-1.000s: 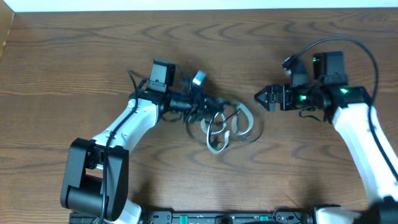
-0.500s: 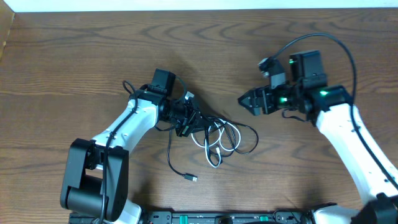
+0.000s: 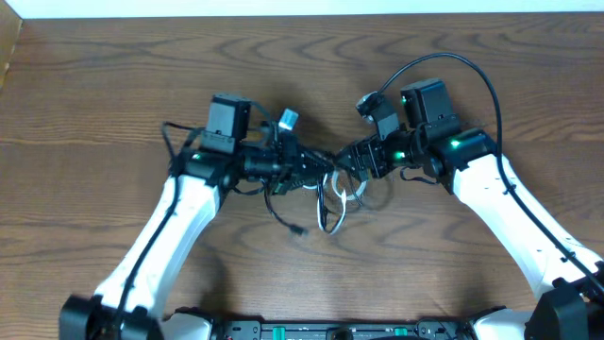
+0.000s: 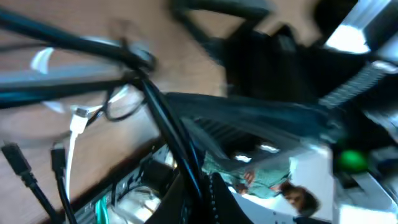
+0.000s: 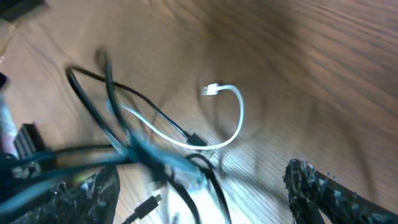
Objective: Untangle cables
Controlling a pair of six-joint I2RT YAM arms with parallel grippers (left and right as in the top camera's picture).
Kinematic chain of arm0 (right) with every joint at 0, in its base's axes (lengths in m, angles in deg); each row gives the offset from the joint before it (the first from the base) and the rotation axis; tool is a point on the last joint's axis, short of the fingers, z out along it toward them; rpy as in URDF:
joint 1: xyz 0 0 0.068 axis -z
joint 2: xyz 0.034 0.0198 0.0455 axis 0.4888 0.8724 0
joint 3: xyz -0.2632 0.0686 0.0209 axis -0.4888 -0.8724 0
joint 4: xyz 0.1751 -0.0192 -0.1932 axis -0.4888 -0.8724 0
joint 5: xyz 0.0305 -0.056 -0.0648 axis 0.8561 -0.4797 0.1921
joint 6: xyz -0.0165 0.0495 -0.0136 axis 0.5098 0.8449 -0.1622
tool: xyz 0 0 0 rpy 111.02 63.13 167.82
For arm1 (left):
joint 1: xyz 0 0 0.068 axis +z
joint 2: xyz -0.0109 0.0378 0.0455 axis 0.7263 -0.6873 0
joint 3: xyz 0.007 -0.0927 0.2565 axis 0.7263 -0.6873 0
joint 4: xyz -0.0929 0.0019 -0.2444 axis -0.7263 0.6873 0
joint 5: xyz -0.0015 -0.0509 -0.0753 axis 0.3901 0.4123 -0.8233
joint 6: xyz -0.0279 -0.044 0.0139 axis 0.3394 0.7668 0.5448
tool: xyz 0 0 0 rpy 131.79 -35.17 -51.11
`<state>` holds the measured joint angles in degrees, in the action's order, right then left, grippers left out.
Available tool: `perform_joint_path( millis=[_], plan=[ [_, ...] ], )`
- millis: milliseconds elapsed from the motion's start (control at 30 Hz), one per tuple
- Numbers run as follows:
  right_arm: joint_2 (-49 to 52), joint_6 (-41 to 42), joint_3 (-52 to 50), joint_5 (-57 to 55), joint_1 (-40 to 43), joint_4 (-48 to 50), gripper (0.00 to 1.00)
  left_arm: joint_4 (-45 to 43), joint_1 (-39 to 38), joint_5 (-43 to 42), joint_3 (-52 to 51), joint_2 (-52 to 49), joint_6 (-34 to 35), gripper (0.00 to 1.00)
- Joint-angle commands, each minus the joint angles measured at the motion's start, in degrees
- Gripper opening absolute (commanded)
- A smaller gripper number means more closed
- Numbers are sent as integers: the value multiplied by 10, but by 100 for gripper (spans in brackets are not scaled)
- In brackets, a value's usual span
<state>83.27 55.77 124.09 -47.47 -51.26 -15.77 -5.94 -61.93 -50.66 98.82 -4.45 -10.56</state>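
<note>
- The left claw (image 3: 310, 170), at the centre of the overhead view, is in the tangle; its fingers are together.
- The right claw (image 3: 347, 162), just right of it, has its fingers spread wide.
- The white cable (image 5: 241, 115) and black cable (image 5: 168, 122) are looped together between the claws, over the table (image 3: 113, 85).

Colours only, quick: the tabletop (image 3: 113, 76) is mid-brown w/ wavy darker wood grain. The white cable (image 5: 235, 118) is plain white and the black cable (image 3: 281, 210) plain black. The left arm (image 3: 175, 222) & right arm (image 3: 514, 222) are white shells w/ black joints. There are green lights (image 3: 453, 144) on the right one. The right claw (image 3: 351, 161) fingers (image 5: 323, 190) are black, maybe grey-speckled, but it's blurry. There's a light-blue bit (image 3: 288, 119) by the left wrist.
</note>
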Motion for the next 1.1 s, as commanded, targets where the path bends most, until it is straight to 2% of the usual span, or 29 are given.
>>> perform_joint_path(
  millis=[0, 267, 333, 400, 467, 567, 633, 900, 1067],
  plan=[
    [4, -7, 1, 59, -6, 16, 81, -40, 2, -10, 11, 37, -22, 7],
    [4, 20, 1, 91, -5, 63, 79, -70, 2, -60, 11, 48, -66, 7],
    [4, 36, 1, 77, -6, 79, 73, -70, 2, -84, 11, 48, -79, 7],
    [4, 76, 1, 12, -6, 83, 56, -89, 2, -120, 11, 48, -84, 7],
    [4, 144, 1, -95, -6, 64, 30, -113, 2, -138, 11, 49, -83, 7],
    [4, 264, -7, -275, -5, 26, 21, -117, 6, -136, 11, 49, -82, 7],
    [4, 281, -20, -326, -1, 15, 20, -116, 17, -136, 11, 49, -81, 7],
    [5, 278, -96, -324, 45, 13, 21, -116, 90, -166, 11, 50, -73, 8],
    [5, 226, -114, -283, 67, 11, 25, -117, 134, -168, 11, 50, -71, 7]
  ],
)
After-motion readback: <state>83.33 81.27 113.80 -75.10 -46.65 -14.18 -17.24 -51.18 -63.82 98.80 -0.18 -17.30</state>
